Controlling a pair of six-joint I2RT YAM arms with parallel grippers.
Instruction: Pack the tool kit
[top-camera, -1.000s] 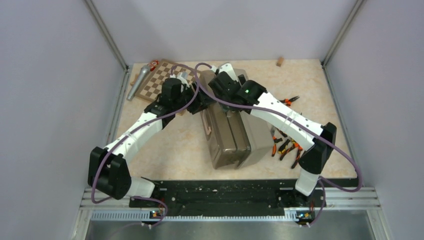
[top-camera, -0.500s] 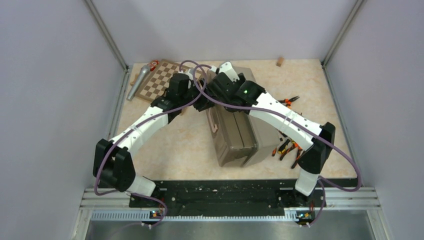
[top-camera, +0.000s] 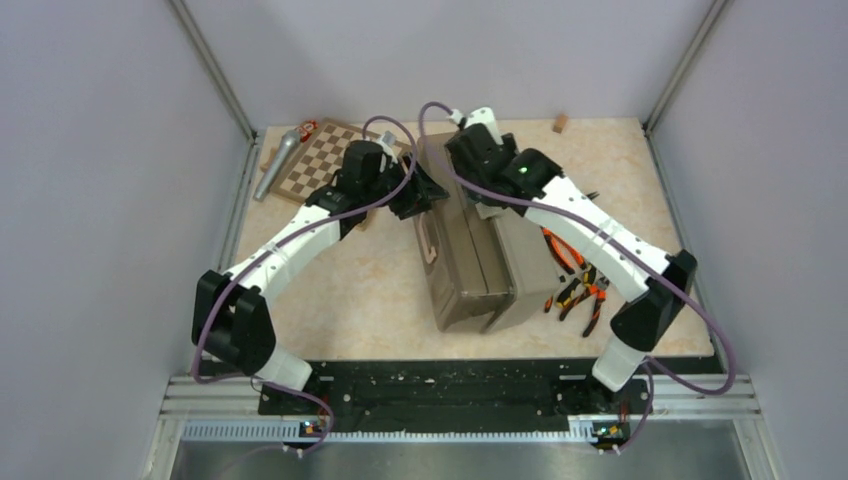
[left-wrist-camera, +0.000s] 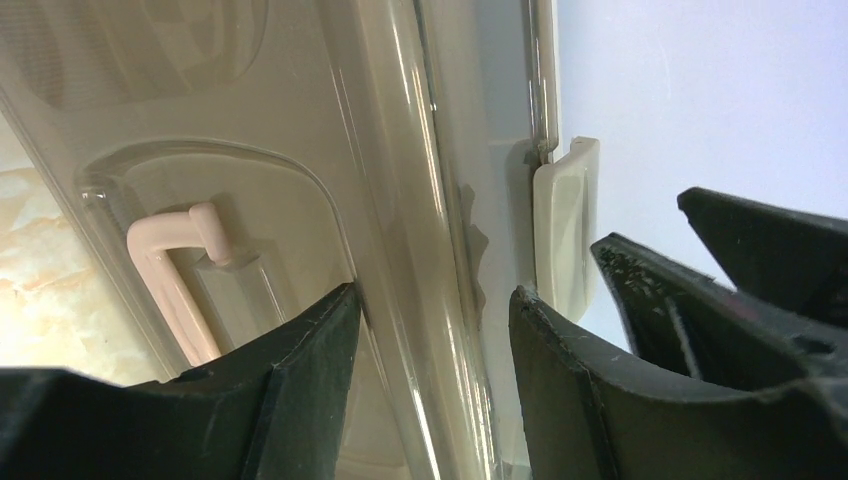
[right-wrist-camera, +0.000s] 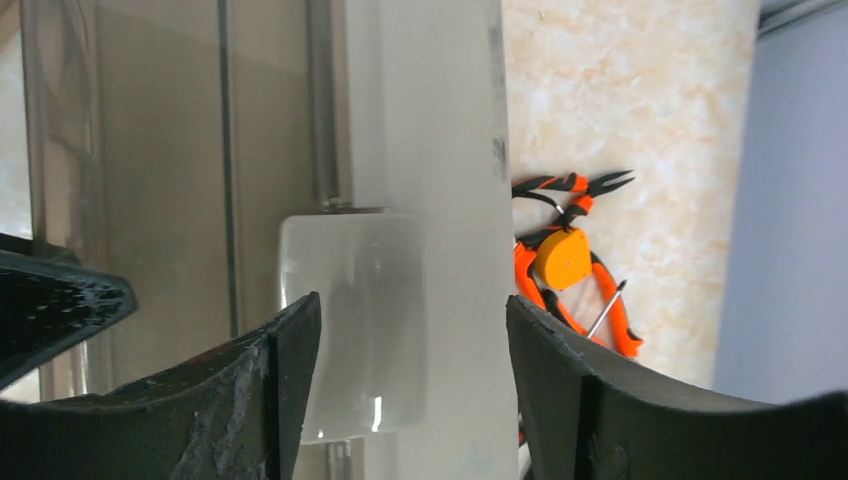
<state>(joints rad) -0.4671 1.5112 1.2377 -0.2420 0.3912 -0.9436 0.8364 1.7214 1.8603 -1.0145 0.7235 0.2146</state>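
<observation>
Standing closed near the middle of the table (top-camera: 350, 290), the toolbox (top-camera: 480, 270) has its pink handle (top-camera: 428, 245) turned to the left, and both arms meet at its far end. The left jaws straddle a clear ridge of the lid: one finger (left-wrist-camera: 300, 380) lies against the ridge beside the handle recess and the other (left-wrist-camera: 560, 390) sits just under a beige latch (left-wrist-camera: 565, 230). Whether they squeeze the ridge or only bracket it cannot be told. The right jaws stand apart on either side of the box's pale edge, where a frosted latch (right-wrist-camera: 350, 330) sits between the fingers (right-wrist-camera: 560, 400). Whether they press on it cannot be told either.

Pliers (top-camera: 575, 290) lie on the table just right of the box. In the right wrist view an orange tape measure (right-wrist-camera: 562, 258) rests among them. At the far left corner sit a chessboard (top-camera: 320, 160) and a microphone (top-camera: 278, 165), side by side, with the left arm reaching past them. A small wooden block (top-camera: 560, 123) lies by the back wall.
</observation>
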